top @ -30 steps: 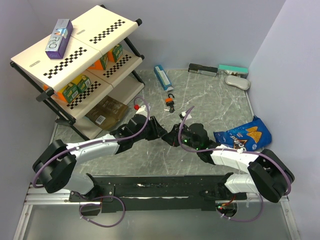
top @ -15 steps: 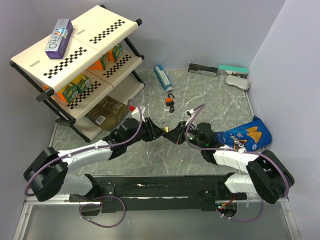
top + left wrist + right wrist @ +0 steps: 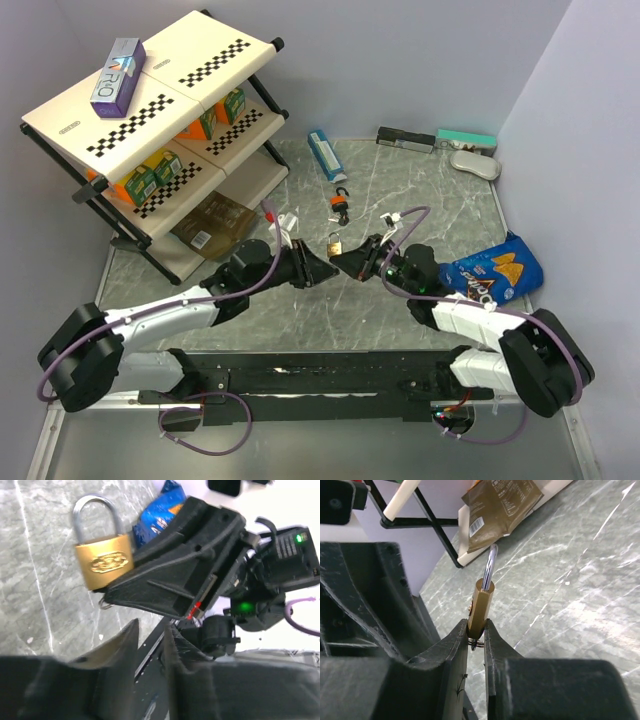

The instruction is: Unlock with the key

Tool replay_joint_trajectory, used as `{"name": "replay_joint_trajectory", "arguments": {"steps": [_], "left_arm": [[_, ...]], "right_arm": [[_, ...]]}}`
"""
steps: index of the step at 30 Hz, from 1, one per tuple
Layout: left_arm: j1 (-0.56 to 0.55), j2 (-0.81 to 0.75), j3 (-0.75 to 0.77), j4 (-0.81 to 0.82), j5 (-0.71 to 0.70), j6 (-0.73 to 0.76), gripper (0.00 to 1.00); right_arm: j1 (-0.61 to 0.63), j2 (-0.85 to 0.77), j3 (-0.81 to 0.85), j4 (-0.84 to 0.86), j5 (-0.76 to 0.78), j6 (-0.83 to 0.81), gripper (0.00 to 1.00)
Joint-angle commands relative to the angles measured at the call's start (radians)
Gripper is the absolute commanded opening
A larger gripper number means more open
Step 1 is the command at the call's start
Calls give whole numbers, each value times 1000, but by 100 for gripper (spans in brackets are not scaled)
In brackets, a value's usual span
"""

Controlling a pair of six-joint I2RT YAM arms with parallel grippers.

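My right gripper (image 3: 345,256) is shut on the base of a small brass padlock (image 3: 337,243) and holds it upright off the table, steel shackle up. The right wrist view shows the padlock (image 3: 481,607) edge-on between the fingers (image 3: 454,650), with a thin wire ring under its base. My left gripper (image 3: 322,269) is just left of it, slightly open and empty. In the left wrist view the padlock (image 3: 102,560) is above the left fingers (image 3: 117,652). The key (image 3: 346,216) is at the base of the held brass padlock, its wire ring showing below.
A tilted shelf rack (image 3: 150,120) fills the far left, with a brown pouch (image 3: 212,225) at its foot. A blue box (image 3: 326,154) lies behind the orange padlock. A blue chip bag (image 3: 490,268) is at the right. Small flat items (image 3: 438,140) line the back wall.
Both grippers have moved away from the bases. The brass padlock has come into view and risen up and right in the right gripper. The left fingers now stand apart from it.
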Motion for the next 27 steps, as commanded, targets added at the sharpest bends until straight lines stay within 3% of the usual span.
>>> {"name": "replay_joint_trajectory", "arguments": {"steps": [1, 7, 13, 21, 24, 27], "left_arm": [[3, -36, 49, -52, -87, 12, 49], [5, 33, 161, -198, -210, 23, 83], [10, 91, 233, -235, -291, 9, 88], [10, 205, 329, -312, -264, 52, 82], [10, 222, 324, -290, -245, 44, 61], [10, 223, 316, -279, -219, 36, 49]], "right_arm": [[3, -69, 8, 0, 25, -82, 0], [32, -129, 20, -94, 68, -170, 0], [50, -152, 17, -109, 77, -194, 0], [63, -160, 26, -131, 89, -210, 0], [63, -154, 26, -131, 97, -210, 0], [63, -149, 23, -123, 101, -200, 0]]}}
